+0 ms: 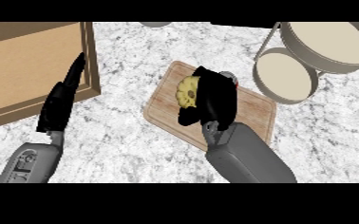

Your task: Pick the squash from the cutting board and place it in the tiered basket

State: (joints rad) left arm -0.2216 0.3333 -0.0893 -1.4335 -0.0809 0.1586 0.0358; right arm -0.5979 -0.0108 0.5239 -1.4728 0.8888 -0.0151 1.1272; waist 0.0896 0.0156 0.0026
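On the speckled counter [126,123] lies 1 cutting board [254,111], set at an angle, with 1 yellow squash [186,93] on its upper left part. The squash is ribbed and only its left side shows; the rest is hidden under the right hand [216,99]. That hand covers the squash from the right. Its fingers [203,73] bend over the top of the squash and its thumb [186,118] comes round below, so the squash sits inside the curl of the hand. I cannot tell whether the squash is lifted off the board or resting on it.

The right forearm [247,157] comes in from the lower edge, crossing the board's lower corner.

The left hand [61,100] shows at the left of the view, beside the corner of 1 wooden tray [42,61]. Its fingers are straight and pressed together, pointing up, and they hold nothing. The left forearm [29,162] sits in the lower left corner.

At the upper right stands 1 tiered basket [284,76] with 2 round tiers. The lower tier is just beside the board's right end, and the upper tier [324,42] is further right. No object shows inside either tier.

1 small grey rounded thing [155,24] is cut by the upper edge; I cannot tell what it is.
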